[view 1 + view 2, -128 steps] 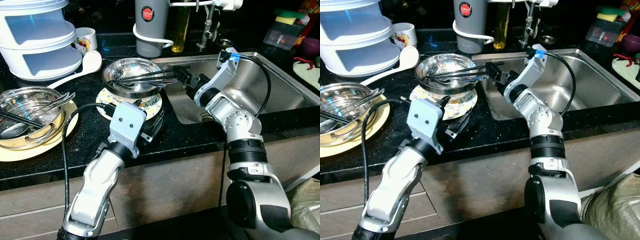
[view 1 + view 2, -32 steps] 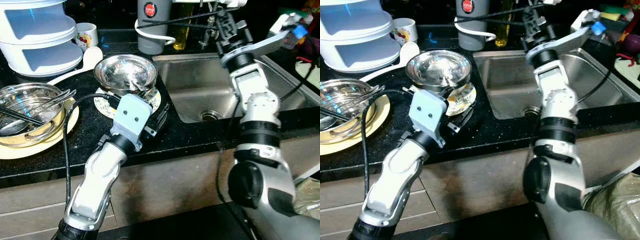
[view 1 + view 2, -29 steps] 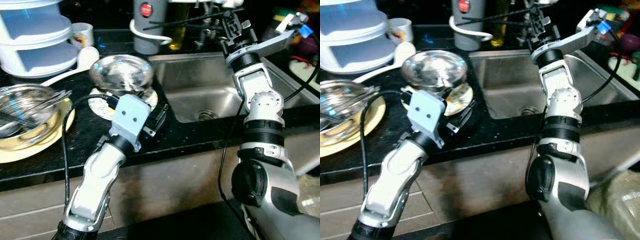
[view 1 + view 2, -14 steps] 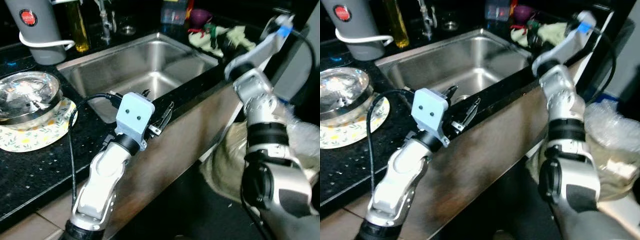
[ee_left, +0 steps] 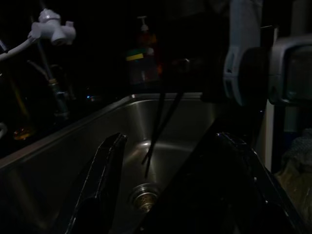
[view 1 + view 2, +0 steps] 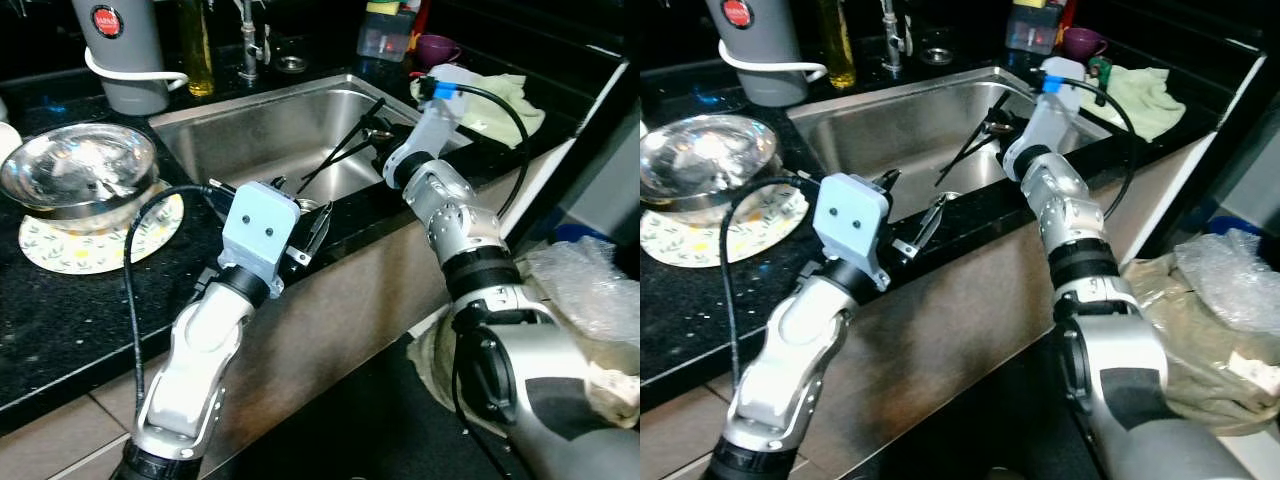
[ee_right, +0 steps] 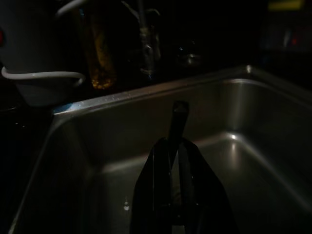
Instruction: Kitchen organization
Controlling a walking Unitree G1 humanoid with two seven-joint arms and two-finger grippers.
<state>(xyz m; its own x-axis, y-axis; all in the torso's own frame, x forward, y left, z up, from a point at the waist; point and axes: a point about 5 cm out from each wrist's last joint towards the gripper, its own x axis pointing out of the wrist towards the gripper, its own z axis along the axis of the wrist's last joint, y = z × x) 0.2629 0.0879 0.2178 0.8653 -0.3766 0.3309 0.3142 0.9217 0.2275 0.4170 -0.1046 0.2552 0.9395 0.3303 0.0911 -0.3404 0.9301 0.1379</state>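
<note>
Your right end effector (image 6: 378,133) is clamped on the chopsticks (image 6: 338,152) over the sink (image 6: 250,125); they're light, stiff, slippery, so grip mid-shaft. Left end effector (image 6: 305,222) is apart.

The left arm bends up from below, its wrist raised, and the left gripper (image 6: 305,222) hangs with fingers spread apart, holding nothing. The right arm reaches forward and inward with its elbow low, forearm angled up. The right gripper (image 6: 375,128) has its fingers (image 7: 158,168) closed on thin black sticks (image 6: 338,150).
</note>
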